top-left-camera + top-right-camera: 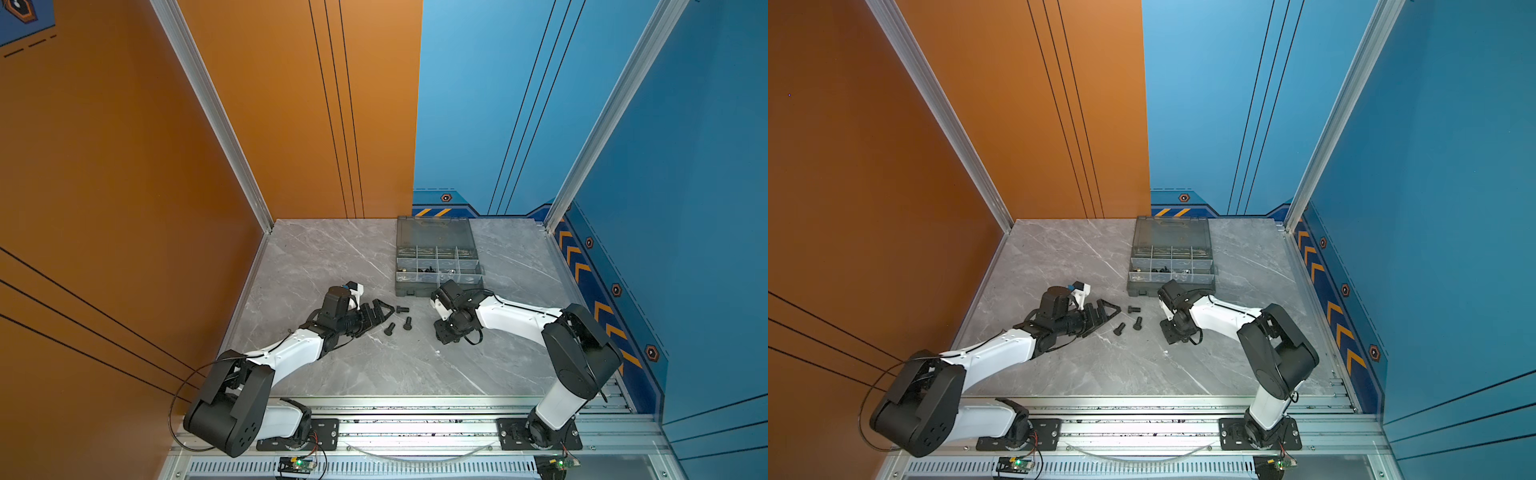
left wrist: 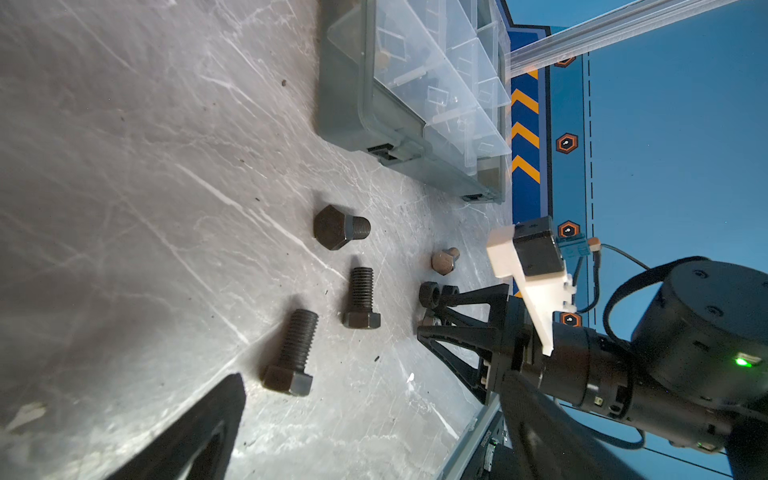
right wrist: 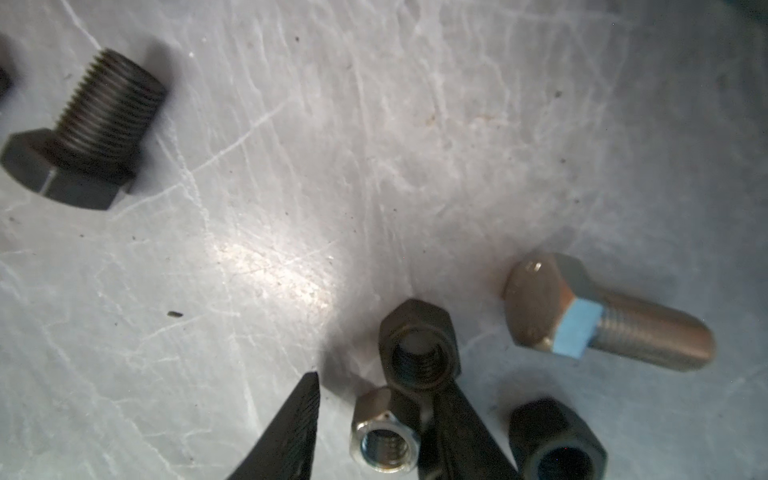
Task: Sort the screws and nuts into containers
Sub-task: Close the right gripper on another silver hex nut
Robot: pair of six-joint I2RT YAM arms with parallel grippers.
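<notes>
On the grey marble-patterned bench (image 1: 332, 257), toward the back: a smoky-grey translucent plastic organizer case (image 1: 415, 287), with its hinged lid (image 1: 434, 230) laid open behind it. Holds small dark and shiny pieces in the nearest row of compartments (image 1: 419, 270), too small in both top views to name.

In front of the case, loose on the bench: a stubby matte black hex-head bolt (image 1: 402, 309) with a wide head, a longer black bolt (image 1: 407, 322) and a second longer black bolt (image 1: 389, 329), all lying flat and apart from one another.

Just left of them, low over the bench: the black-fingered left hand (image 1: 380, 314). Stands released, fingers spread wide, grasps nothing.

Right of the bolts, pointed down at the bench: the right hand (image 3: 376, 399). Straddles a small silver hex nut (image 3: 384, 436). Shows a clear gap between the ridged finger (image 3: 291, 428) and the nut, with the opposite finger (image 3: 461, 436) close against it. Not yet clenched; grasps nothing.

Just beside the silver nut: a black hex nut (image 3: 419, 345). Beyond the opposite finger: a second black hex nut (image 3: 557, 440). Near these, flat on the bench: a shiny silver hex-head bolt (image 3: 602, 328). All outside the case.
</notes>
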